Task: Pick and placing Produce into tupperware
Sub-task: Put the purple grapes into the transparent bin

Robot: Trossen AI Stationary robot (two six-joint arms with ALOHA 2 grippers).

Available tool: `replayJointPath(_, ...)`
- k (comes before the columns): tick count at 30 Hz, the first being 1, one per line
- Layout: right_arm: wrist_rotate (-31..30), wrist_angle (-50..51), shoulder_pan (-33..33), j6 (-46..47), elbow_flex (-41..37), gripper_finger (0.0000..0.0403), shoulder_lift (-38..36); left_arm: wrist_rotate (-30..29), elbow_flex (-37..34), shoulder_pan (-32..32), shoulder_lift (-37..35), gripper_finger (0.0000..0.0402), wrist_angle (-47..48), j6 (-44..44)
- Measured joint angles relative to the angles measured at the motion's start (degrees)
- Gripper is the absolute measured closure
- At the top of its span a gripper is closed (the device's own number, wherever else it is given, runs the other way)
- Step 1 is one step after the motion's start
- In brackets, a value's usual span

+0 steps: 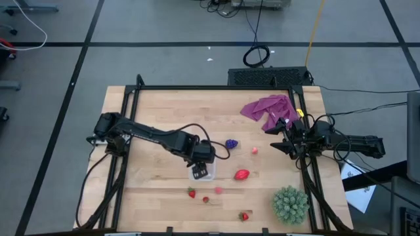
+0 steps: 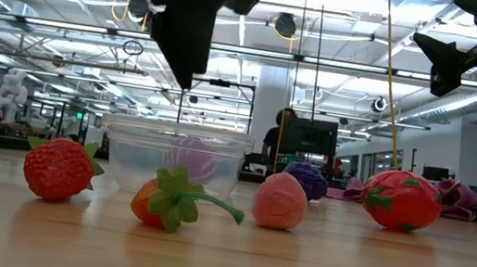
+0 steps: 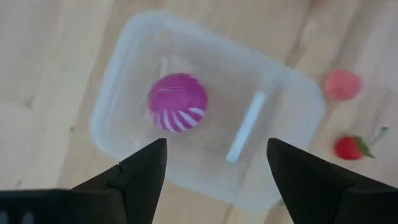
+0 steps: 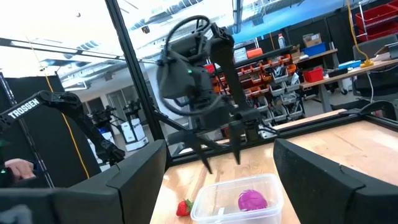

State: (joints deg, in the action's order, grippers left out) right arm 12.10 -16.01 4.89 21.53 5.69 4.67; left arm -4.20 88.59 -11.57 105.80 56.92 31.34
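Your table (image 1: 157,164) carries a light clear tub (image 1: 203,172) that nothing pins down, so the main risk is the left hand (image 3: 214,163) clipping a wall as you move off: the tub would probably slide or tip and spill the ball. The left hand hangs right above the tub with its fingers partly spread, holding nothing and touching nothing; the wrist view looks straight down between them at the tub floor. The right hand (image 4: 217,180) waits at the right table edge near the cloth (image 1: 268,110), fingers wide and empty. Next risk: a big red piece (image 1: 242,174) sits just beside the tub on its right, so a low approach could knock the tub or roll that fruit away. Grapes (image 1: 231,143) lie just behind the tub, well clear of the front fruits. Small stuff is likely harder to grip: strawberries (image 2: 59,167) and a pink piece (image 2: 280,200) lie in front of the tub, close together, and a sloppy pinch could squirt one off the front edge. The purple striped ball (image 3: 177,102) already rests inside the tub, beside a white strip (image 3: 246,126) that I can't identify.
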Motion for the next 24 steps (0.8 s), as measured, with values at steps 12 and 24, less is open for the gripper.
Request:
replayJointPath(12, 0.0, 0.0, 0.0, -0.1, 0.0, 0.0112, 0.0, -3.8, 0.0, 1.2, 0.0, 0.0126, -7.2, -7.9)
replayJointPath(24, 0.0, -8.3, 0.0, -3.9, 0.0, 0.0112, 0.2, -4.2, 0.1, 7.0, -4.3, 0.0127, -5.3, -13.4)
